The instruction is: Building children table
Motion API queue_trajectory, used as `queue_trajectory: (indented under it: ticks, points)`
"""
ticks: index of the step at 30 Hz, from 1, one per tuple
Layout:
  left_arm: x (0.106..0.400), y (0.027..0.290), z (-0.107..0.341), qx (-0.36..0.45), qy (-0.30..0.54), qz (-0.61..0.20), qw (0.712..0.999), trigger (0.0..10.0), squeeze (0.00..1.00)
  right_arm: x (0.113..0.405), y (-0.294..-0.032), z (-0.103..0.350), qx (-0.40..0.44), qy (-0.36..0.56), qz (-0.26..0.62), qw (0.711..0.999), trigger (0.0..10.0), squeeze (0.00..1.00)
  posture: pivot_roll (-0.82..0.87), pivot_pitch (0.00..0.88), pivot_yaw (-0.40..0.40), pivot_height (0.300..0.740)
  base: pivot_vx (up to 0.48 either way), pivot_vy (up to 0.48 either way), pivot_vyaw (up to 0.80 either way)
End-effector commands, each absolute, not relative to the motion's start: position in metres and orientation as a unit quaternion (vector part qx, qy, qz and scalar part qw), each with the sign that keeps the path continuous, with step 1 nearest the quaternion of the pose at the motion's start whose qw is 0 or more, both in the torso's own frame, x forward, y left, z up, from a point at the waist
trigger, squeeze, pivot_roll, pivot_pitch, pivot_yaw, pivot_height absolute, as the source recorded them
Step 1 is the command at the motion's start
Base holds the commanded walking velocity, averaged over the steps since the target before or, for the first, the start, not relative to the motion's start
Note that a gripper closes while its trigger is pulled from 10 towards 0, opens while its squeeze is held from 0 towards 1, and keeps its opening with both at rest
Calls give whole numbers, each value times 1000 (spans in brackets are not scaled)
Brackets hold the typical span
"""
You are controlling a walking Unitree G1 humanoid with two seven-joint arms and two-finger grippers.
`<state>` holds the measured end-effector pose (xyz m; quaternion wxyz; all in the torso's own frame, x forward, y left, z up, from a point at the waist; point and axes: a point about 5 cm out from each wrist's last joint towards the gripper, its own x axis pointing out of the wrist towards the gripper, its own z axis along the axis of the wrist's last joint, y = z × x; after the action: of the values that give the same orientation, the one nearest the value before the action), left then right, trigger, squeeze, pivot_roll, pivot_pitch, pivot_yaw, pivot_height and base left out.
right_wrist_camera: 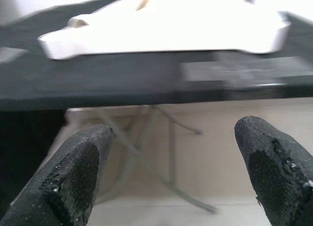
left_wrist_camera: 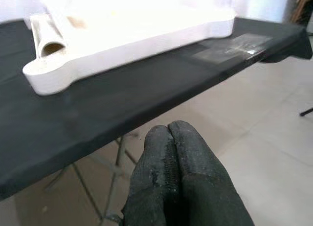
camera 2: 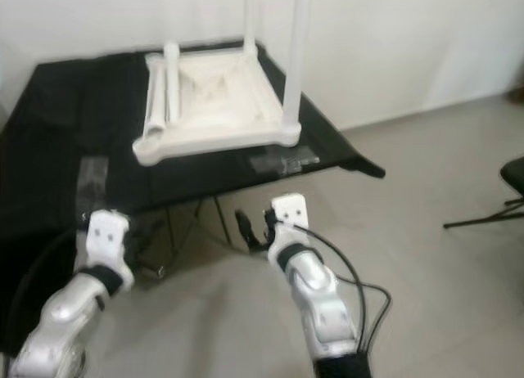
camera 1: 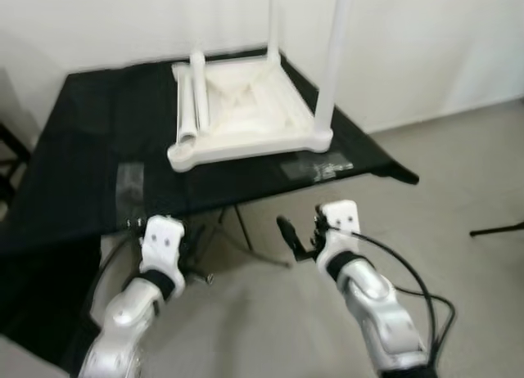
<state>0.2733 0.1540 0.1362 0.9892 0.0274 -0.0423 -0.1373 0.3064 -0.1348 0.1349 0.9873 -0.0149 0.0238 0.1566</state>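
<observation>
A white children's table top (camera 1: 246, 116) lies upside down on a black folding table (camera 1: 90, 149). Two white legs (camera 1: 332, 59) stand upright in its right corners. A loose white leg (camera 1: 188, 104) lies along its left side, open end toward me. Both grippers hang in front of the black table's near edge, apart from the white parts. My left gripper (left_wrist_camera: 168, 130) is shut with nothing in it. My right gripper (camera 1: 300, 233) is open and empty, its fingertips (right_wrist_camera: 80, 162) spread wide.
Clear tape patches (camera 1: 318, 168) sit on the black cloth near the front edge. The folding table's metal legs (camera 1: 241, 231) cross beneath it. A cable (camera 1: 430, 300) trails from my right arm. A dark stand foot (camera 1: 498, 228) lies on the grey floor at right.
</observation>
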Motion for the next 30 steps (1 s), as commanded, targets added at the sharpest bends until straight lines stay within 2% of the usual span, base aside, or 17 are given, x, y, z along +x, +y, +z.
queue_trajectory:
  ticks: [1, 4, 7, 11, 15, 16, 21, 30]
  points:
    - [273, 164, 131, 45, -32, -109, 993, 10000, 0, 306, -132, 136, -13, 18, 157, 987, 10000, 0, -78, 114, 26, 740, 0, 0, 0]
    - [273, 171, 131, 71, -35, -76, 994, 10000, 0, 308, -137, 140, -32, 14, 142, 989, 10000, 0, -82, 116, 31, 740, 0, 0, 0]
    - [267, 182, 128, 114, -30, -13, 993, 10000, 0, 305, -134, 143, -117, -7, 150, 982, 10000, 0, -79, 119, 37, 740, 0, 0, 0]
    - [258, 182, 124, 128, -29, -11, 991, 10000, 0, 299, -132, 145, -159, -19, 160, 974, 10000, 0, -78, 120, 37, 740, 0, 0, 0]
    - [250, 175, 123, 109, -38, -53, 992, 10000, 0, 294, -133, 147, -150, -24, 180, 972, 10000, 0, -75, 120, 35, 740, 0, 0, 0]
    - [249, 173, 126, 102, -50, -66, 991, 10000, 1000, 292, -130, 145, -147, -23, 194, 970, 10000, 0, -74, 118, 31, 740, 0, 0, 0]
    - [254, 167, 132, 92, -69, -76, 990, 10000, 1000, 289, -123, 142, -160, -24, 209, 964, 10000, 0, -76, 118, 32, 740, 0, 0, 0]
    - [255, 166, 131, 100, -70, -76, 990, 10000, 1000, 291, -129, 140, -121, -16, 184, 975, 10000, 0, -82, 120, 43, 740, 0, 0, 0]
